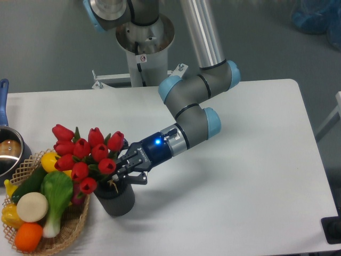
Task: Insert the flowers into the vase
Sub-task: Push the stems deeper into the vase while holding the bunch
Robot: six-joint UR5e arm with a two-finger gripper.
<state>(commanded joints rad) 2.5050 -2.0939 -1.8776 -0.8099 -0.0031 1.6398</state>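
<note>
The flowers (pixel 85 154), a bunch of red tulip buds with green leaves, lean left over the vase (pixel 116 198), a dark grey cylinder at the table's front left. Their stems run down into its mouth. My gripper (pixel 118 166) reaches in from the right just above the vase rim, with its fingers closed around the stems below the buds. The buds and my fingers hide the vase's mouth.
A woven wicker basket (pixel 69 230) of toy vegetables and fruit touches the vase's left side. A steel pot (pixel 6 152) with a blue handle stands at the far left edge. My arm (pixel 192 120) crosses the table's middle from the base behind.
</note>
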